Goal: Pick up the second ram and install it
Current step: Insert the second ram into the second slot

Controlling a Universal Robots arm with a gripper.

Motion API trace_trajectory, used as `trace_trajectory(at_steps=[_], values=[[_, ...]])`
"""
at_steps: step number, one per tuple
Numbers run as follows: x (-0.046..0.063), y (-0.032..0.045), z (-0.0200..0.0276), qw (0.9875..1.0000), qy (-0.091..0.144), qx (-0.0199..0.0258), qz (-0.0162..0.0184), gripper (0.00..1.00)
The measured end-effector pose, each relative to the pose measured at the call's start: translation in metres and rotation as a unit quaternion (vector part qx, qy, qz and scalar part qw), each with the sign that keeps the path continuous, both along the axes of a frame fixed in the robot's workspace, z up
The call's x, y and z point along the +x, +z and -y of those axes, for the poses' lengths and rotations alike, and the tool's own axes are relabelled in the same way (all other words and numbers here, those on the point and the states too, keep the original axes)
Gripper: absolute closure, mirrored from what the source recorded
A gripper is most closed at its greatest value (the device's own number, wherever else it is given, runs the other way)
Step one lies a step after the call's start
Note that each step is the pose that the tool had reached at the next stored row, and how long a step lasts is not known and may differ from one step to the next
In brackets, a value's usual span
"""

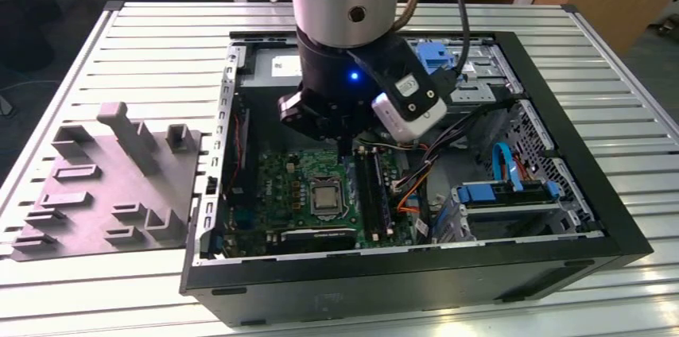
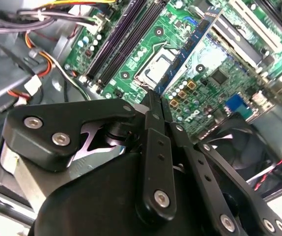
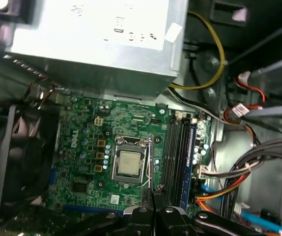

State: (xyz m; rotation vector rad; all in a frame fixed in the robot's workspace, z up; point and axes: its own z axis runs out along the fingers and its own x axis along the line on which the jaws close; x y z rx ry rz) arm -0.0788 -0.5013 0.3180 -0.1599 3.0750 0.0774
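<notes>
— So, where is the second ram point(image 2: 192, 46), the long thin blue-black circuit strip?
— Clamped in my black end effector point(image 2: 155, 96), fingers point(image 2: 153, 123) closed tight on it, above the green motherboard point(image 3: 77, 162), parallel to the black memory slots point(image 2: 119, 42), inside the open black computer case point(image 1: 424, 273).

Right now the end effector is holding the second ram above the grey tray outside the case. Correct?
Not quite. The end effector holds the second ram above the green motherboard inside the open case, not above the grey tray, which lies outside the case. The exterior view shows this.
</notes>
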Motion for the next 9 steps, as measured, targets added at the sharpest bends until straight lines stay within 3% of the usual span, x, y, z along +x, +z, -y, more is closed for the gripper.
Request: trace_trajectory(at_steps=[4,9], values=[[0.0,-0.0005,0.0001,0.9995,-0.032,0.0,0.0,0.87],[0.0,-0.0008,-0.0004,0.9995,-0.032,0.0001,0.0,0.87]])
